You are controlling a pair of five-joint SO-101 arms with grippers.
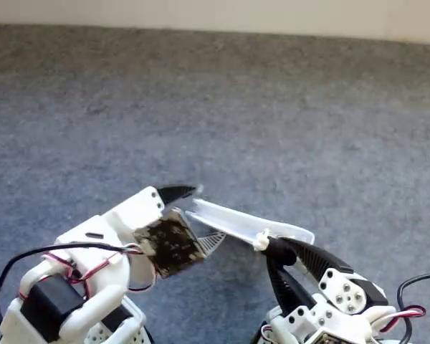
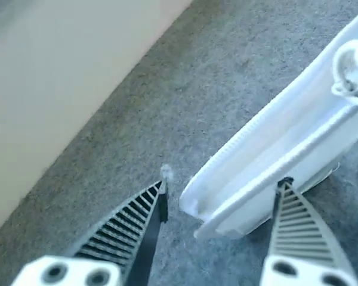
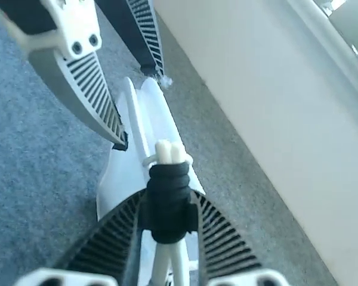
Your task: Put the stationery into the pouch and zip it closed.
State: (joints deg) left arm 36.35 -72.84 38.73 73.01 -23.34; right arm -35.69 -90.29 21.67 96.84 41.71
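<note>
Pouch point(image 1: 229, 221): white, held above the grey desk point(image 1: 201, 107), just below centre in the high view. Its long axis ran from 10 o'clock to 4 o'clock.
Left claw point(image 1: 201, 216): released, with jaws spread either side of the pouch's 10 o'clock end. In the left wrist view one tip sat at the pouch edge and the other stood apart on the desk side. Nothing was gripped by this claw.
Right claw point(image 1: 272, 249): clenched on the zip pull point(image 1: 261, 241), a small white knob toward the pouch's 4 o'clock half. The right wrist view showed the knob standing just proud of the closed tips.
Stationery: no loose item seen on the desk. Whether any lay inside the pouch could not be told.
Done, by judgement: loading appeared finished, since nothing was left outside and both arms were on the pouch.
In hand, by judgement: the zipping step, with the pull already taken.
Left: the left claw had yet to pinch the 10 o'clock end as an anchor. The pull then needed drawing along the zip. How far the zip was shut could not be read.
</note>
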